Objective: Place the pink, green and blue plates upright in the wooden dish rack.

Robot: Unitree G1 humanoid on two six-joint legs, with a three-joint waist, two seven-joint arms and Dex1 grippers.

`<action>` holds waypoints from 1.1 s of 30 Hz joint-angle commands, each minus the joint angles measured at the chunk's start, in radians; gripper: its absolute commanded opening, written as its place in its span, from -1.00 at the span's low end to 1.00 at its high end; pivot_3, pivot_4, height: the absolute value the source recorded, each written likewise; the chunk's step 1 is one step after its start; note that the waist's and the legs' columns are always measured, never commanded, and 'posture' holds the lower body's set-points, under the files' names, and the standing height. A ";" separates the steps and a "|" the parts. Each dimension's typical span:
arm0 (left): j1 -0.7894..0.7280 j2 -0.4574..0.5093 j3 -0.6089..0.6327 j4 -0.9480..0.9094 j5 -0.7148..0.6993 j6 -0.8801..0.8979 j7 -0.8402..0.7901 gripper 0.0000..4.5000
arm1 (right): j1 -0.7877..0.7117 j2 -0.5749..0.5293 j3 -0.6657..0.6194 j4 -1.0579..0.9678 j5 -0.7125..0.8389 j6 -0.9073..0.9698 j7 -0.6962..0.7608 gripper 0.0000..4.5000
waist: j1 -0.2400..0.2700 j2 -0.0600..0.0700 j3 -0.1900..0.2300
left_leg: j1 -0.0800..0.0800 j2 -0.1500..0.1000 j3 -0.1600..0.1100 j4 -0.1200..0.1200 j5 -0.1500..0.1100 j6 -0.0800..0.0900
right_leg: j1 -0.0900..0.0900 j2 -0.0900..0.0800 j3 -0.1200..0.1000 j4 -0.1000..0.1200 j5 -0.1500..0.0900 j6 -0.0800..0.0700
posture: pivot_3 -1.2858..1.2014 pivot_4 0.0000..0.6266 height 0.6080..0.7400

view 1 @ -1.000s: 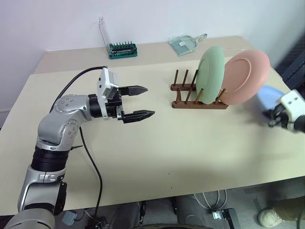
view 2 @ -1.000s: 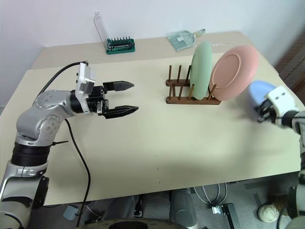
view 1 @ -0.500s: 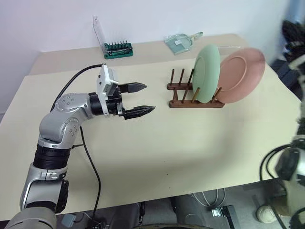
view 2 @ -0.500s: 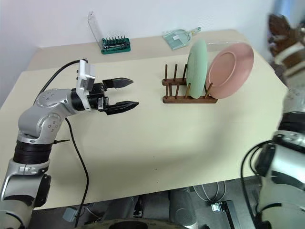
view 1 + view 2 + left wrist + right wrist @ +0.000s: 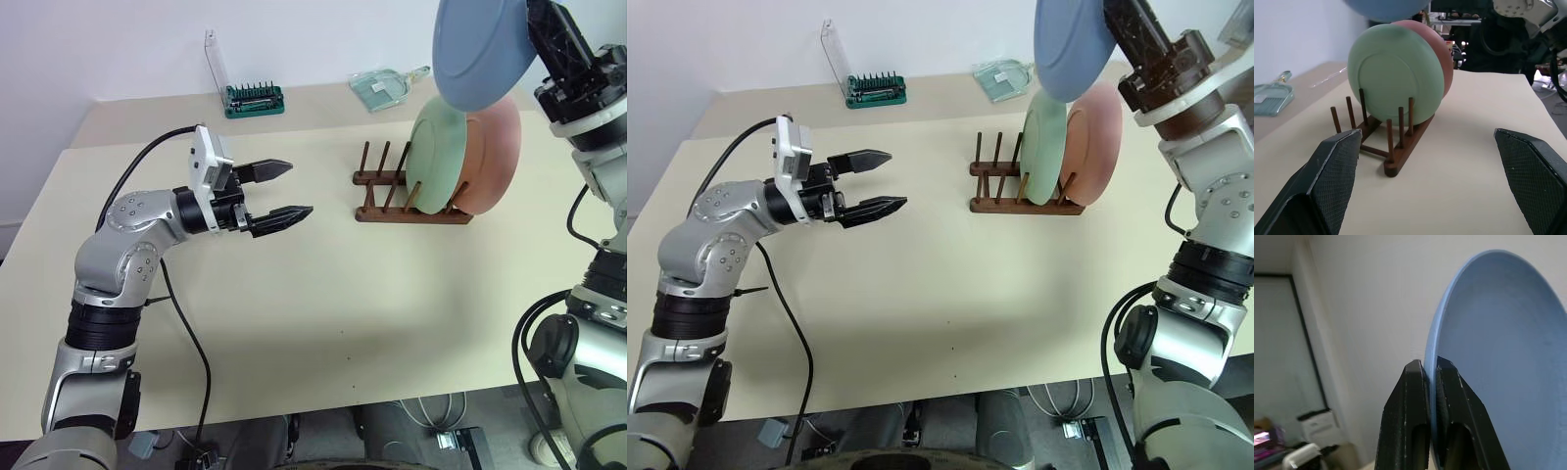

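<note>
The blue plate [image 5: 482, 49] was pinched at its rim by the right gripper [image 5: 1429, 377], high at twelve o'clock above the wooden dish rack [image 5: 407, 196]; the green plate [image 5: 437, 157] could be struck on descent. The left gripper [image 5: 279, 189] was spread, empty.

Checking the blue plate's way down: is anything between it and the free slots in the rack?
The green plate stands between them. The blue plate, pinched by the right gripper, hangs above the green plate and pink plate. The wooden dish rack has bare pegs left of the green plate.

beige table [image 5: 392, 294], dish rack [image 5: 392, 201], bit holder [image 5: 253, 100]
</note>
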 commanded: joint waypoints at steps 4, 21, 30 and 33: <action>-0.003 0.020 0.047 -0.031 -0.025 0.001 0.004 1.00 | 0.016 0.052 -0.019 -0.080 0.140 0.070 -0.056 -0.98 | 0.001 0.000 0.000 | 0.000 0.000 0.000 0.000 0.000 0.000 | 0.000 0.000 0.000 0.000 0.000 0.000 | 0.03 -0.52 1.00; 0.006 0.134 0.086 0.049 0.019 -0.098 -0.113 1.00 | 0.101 0.195 0.072 -0.051 0.061 0.057 -0.192 -0.98 | 0.000 0.000 0.000 | -0.003 0.000 0.001 0.000 0.001 -0.003 | -0.004 0.000 0.000 0.001 0.000 0.000 | 0.03 -0.52 1.00; 0.018 0.098 0.082 0.040 0.033 -0.117 -0.070 1.00 | 0.124 0.212 0.086 -0.009 -0.002 0.053 -0.220 -0.98 | -0.001 0.000 0.000 | -0.003 0.000 0.001 0.000 0.000 0.000 | -0.005 0.000 0.000 0.001 0.000 0.000 | 0.03 -0.52 1.00; 0.015 0.096 0.080 0.045 0.039 -0.119 -0.067 1.00 | 0.134 0.214 0.096 -0.019 -0.016 0.053 -0.208 -0.98 | -0.001 0.000 0.000 | -0.003 0.000 0.001 0.000 0.000 0.000 | -0.005 0.000 0.000 0.001 0.000 0.000 | 0.03 -0.52 1.00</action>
